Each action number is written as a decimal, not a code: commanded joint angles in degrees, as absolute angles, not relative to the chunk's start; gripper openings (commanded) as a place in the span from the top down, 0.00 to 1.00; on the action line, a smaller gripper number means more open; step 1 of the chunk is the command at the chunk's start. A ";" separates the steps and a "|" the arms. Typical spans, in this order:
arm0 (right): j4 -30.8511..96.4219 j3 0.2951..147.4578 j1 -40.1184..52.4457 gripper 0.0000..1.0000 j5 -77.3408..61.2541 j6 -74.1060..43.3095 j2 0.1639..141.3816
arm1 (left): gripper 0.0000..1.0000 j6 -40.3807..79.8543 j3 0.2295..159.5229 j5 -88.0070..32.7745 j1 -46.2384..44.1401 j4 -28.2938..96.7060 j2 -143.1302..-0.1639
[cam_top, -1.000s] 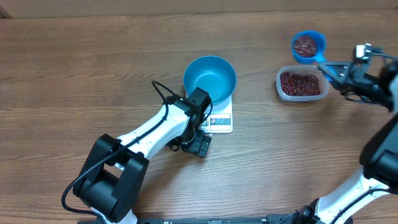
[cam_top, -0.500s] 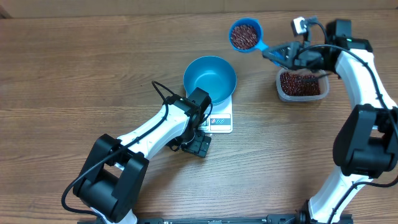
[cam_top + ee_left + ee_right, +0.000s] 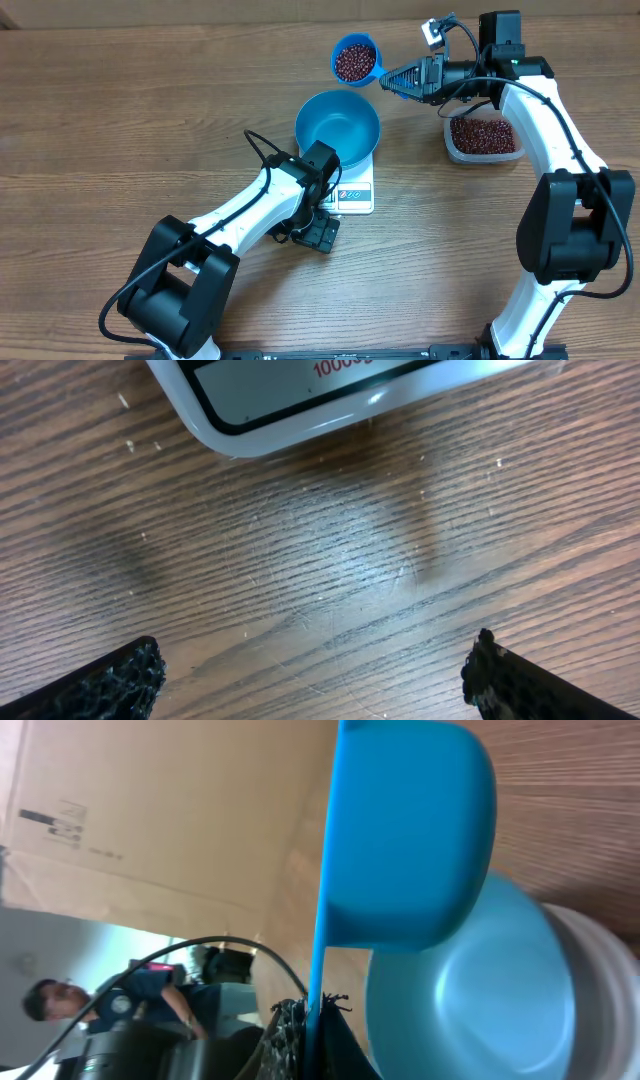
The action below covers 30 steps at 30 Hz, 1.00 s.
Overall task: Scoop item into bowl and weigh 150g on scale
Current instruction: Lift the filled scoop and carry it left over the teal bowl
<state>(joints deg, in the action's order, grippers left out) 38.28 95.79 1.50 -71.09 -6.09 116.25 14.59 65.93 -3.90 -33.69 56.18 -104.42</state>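
Note:
The empty blue bowl [image 3: 337,127] stands on the white scale [image 3: 355,196]. Just behind the bowl's far rim hangs a small blue scoop [image 3: 354,59] full of red-brown beans. My right gripper [image 3: 405,77] is shut on its handle. In the right wrist view the scoop's underside [image 3: 410,830] hangs above the bowl [image 3: 470,1000], its thin handle clamped in the right gripper [image 3: 312,1025]. More beans [image 3: 483,133] lie in a clear tub. My left gripper [image 3: 320,232] rests open on the wood at the scale's front; in the left wrist view the left gripper [image 3: 315,675] holds nothing, with the scale's edge [image 3: 300,415] ahead.
The clear plastic tub [image 3: 450,145] sits to the right of the scale, under my right arm. A cardboard wall and a person show in the background of the right wrist view. Bare wooden tabletop [image 3: 120,130] lies to the left and front.
My right arm has swung left, carrying the filled scoop from beyond the tub to just behind the bowl. The left arm has not moved.

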 commanded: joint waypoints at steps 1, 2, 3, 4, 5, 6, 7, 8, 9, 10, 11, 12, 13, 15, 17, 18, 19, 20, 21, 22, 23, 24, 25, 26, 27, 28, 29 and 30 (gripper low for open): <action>37.98 97.25 2.20 0.96 -68.79 -3.73 115.31 | 0.01 13.69 66.50 -3.88 -33.67 56.34 -104.79; 38.24 97.25 2.20 0.96 -68.79 -2.68 114.85 | 0.00 13.69 66.50 -3.88 -33.67 56.34 -104.79; 38.44 97.25 2.20 0.96 -68.66 -2.46 114.45 | 0.01 13.69 66.50 -3.88 -33.67 56.34 -104.79; 39.09 97.25 2.20 0.96 -67.75 -1.96 113.60 | 0.00 13.69 66.50 -3.88 -33.67 56.34 -104.79; 39.83 97.25 2.20 0.96 -66.61 -1.37 112.81 | 0.00 13.69 66.50 -3.88 -33.67 56.34 -104.79; 40.51 97.25 2.20 0.96 -65.32 -1.30 112.05 | 0.00 13.69 66.50 -3.88 -33.67 56.34 -104.79; 41.65 97.25 2.20 0.96 -63.72 -0.64 110.87 | 0.00 13.69 66.50 -3.88 -33.67 56.34 -104.79; 42.63 97.25 2.20 0.96 -62.98 0.45 110.02 | 0.00 13.69 66.50 -3.88 -33.67 56.34 -104.79; 43.79 97.25 2.20 0.96 -62.28 1.43 109.06 | 0.00 13.69 66.50 -3.88 -33.67 56.31 -104.79; 44.80 97.25 2.22 0.96 -61.91 2.04 108.33 | 0.00 13.69 66.50 -3.88 -33.67 56.31 -104.79; 45.78 97.25 2.26 0.96 -61.45 2.09 107.70 | 0.00 13.69 66.50 -3.88 -33.67 56.31 -104.79; 46.46 97.25 2.31 0.96 -61.47 2.55 107.37 | 0.00 13.69 66.50 -3.88 -33.67 56.31 -104.79; 47.44 97.25 2.50 0.96 -61.45 3.60 107.15 | 0.01 13.69 66.50 -3.88 -33.67 56.31 -104.79; 50.28 97.25 3.18 0.96 -60.07 6.22 107.04 | 0.01 13.72 66.50 -3.90 -33.67 56.31 -104.79; 53.41 97.25 4.43 0.96 -55.20 9.34 107.04 | 0.00 13.72 66.50 -3.90 -33.67 56.31 -104.79; 54.54 97.25 5.23 0.96 -52.36 10.59 107.04 | 0.00 13.69 66.50 -3.90 -33.67 56.31 -104.79; 55.13 97.25 5.96 0.96 -51.03 12.14 107.04 | 0.00 13.69 66.50 -3.88 -33.67 56.34 -104.79; 55.51 97.25 6.42 0.96 -50.39 13.32 107.04 | 0.00 13.69 66.50 -3.88 -33.67 56.34 -104.79; 55.94 97.25 7.46 0.96 -49.15 15.75 107.04 | 0.00 13.69 66.50 -3.88 -33.67 56.34 -104.79; 56.10 97.25 8.19 0.96 -47.72 16.95 107.04 | 0.01 13.69 66.50 -3.88 -33.67 56.34 -104.79; 56.05 97.25 8.73 0.96 -46.06 17.28 107.04 | 0.00 13.69 66.50 -3.88 -33.67 56.31 -104.79; 56.05 97.25 9.13 0.96 -44.82 17.54 107.04 | 0.00 13.69 66.50 -3.88 -33.67 56.31 -104.79; 56.07 97.25 9.87 0.96 -42.98 18.70 107.04 | 0.00 13.69 66.50 -3.88 -33.67 56.31 -104.79; 56.03 97.25 10.33 0.96 -41.89 19.46 107.04 | 0.00 13.69 66.50 -3.88 -33.67 56.31 -104.79; 55.94 97.25 10.96 0.96 -40.88 20.73 107.04 | 0.00 13.69 66.50 -3.88 -33.67 56.31 -104.79; 55.90 97.25 11.31 0.96 -40.38 21.63 107.04 | 0.00 13.69 66.50 -3.88 -33.67 56.31 -104.79; 55.86 97.25 11.99 0.96 -39.38 23.14 107.04 | 0.01 13.69 66.50 -3.86 -33.67 56.31 -104.79; 55.83 97.25 12.56 0.96 -38.37 24.36 107.04 | 0.00 13.69 66.50 -3.86 -33.67 56.31 -104.79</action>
